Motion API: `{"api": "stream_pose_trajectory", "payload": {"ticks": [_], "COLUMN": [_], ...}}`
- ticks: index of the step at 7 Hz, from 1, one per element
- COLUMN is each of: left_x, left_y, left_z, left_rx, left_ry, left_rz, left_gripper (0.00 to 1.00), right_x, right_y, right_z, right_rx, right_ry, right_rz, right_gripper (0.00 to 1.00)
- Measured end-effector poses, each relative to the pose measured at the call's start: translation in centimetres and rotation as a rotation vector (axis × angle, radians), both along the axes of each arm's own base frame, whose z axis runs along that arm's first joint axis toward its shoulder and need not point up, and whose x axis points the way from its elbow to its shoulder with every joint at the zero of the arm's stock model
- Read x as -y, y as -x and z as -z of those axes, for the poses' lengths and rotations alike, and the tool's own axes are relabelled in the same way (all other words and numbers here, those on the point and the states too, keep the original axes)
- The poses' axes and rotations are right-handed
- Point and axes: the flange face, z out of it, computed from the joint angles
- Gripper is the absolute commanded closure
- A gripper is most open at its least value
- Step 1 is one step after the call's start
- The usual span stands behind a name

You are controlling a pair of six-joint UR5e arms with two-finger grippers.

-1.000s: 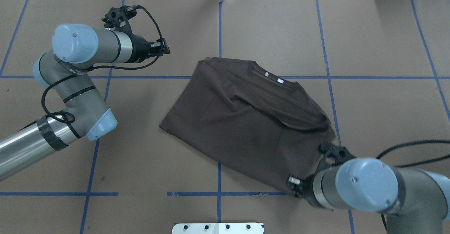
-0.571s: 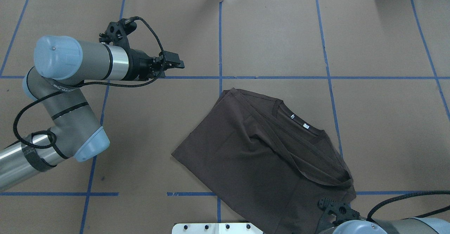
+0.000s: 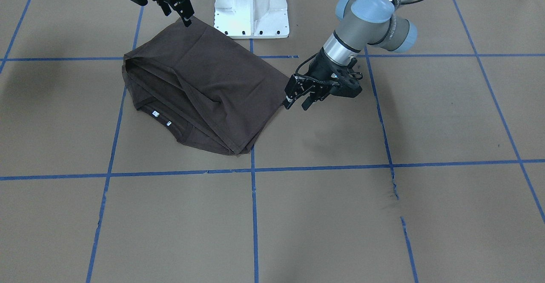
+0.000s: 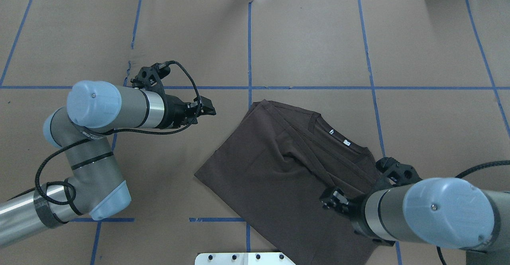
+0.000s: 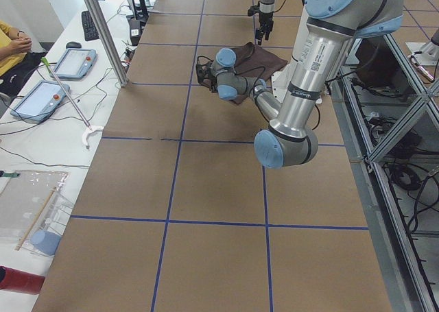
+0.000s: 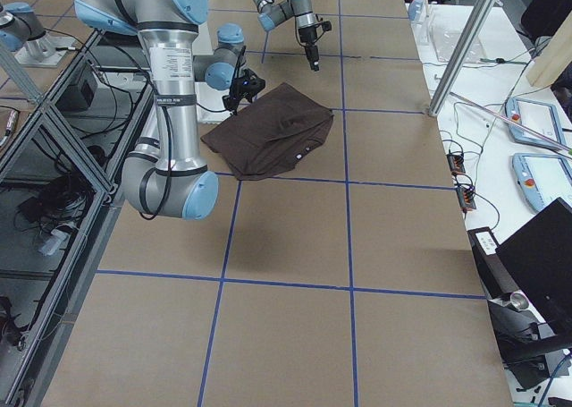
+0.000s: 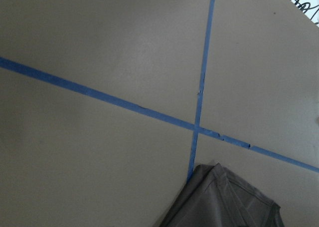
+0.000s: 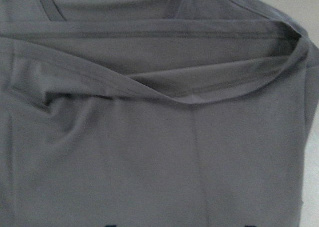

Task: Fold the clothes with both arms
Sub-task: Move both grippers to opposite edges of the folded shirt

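Note:
The dark brown T-shirt [image 4: 279, 173] lies folded on the brown paper table, with its collar and white neck tags [image 4: 339, 136] on the far right side. It also shows in the front view [image 3: 204, 83]. My right gripper [image 4: 332, 199] hovers over the shirt's near right part; it is open and empty. Its wrist view is filled by the shirt [image 8: 159, 137], with the fingertips wide apart at the bottom edge. My left gripper [image 4: 207, 107] is open and empty, just beyond the shirt's left corner [image 3: 284, 88]. The left wrist view shows only a shirt corner [image 7: 224, 202].
The white pedestal base [image 4: 239, 259] stands at the table's near edge, and the shirt's near hem reaches right beside it [image 3: 251, 6]. Blue tape lines [image 4: 249, 50] grid the brown paper. A small gap in the blue tape lies behind the left arm.
The right gripper dragged the shirt toward the robot, then let go and moved back over it. The left arm swung toward the robot and closer to the shirt's left corner.

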Motion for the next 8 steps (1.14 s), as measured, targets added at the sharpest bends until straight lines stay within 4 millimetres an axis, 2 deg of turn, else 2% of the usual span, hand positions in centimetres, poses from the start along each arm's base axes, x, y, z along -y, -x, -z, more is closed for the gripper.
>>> {"api": "stream_pose_trajectory", "payload": {"ticks": [1, 3, 5, 7, 8], "left_x": [-1.5, -3.7, -5.0, -7.1, -8.1], "left_y": [-1.5, -3.5, -3.6, -4.6, -5.2], "left_z": [-0.9, -2.4, -2.1, -1.9, -1.9], "left_rx": [0.039, 0.128, 0.202, 0.218, 0.220], "left_ry": [0.019, 0.057, 0.092, 0.113, 0.118], "left_rz": [-0.015, -0.044, -0.061, -0.090, -0.104], "left_gripper": [0.47, 0.47, 0.45, 0.35, 0.35], "right_x": [2.5, 5.0, 5.5, 5.8, 6.1], "right_y": [-0.7, -0.6, 0.2, 0.7, 0.9], "right_z": [0.6, 1.4, 1.7, 1.3, 1.0], "right_rx": [0.010, 0.023, 0.023, 0.010, 0.000], "right_ry": [-0.007, -0.015, -0.015, -0.015, -0.019], "right_rz": [-0.058, -0.107, -0.113, -0.121, -0.128], "right_gripper": [0.00, 0.00, 0.00, 0.00, 0.00]}}
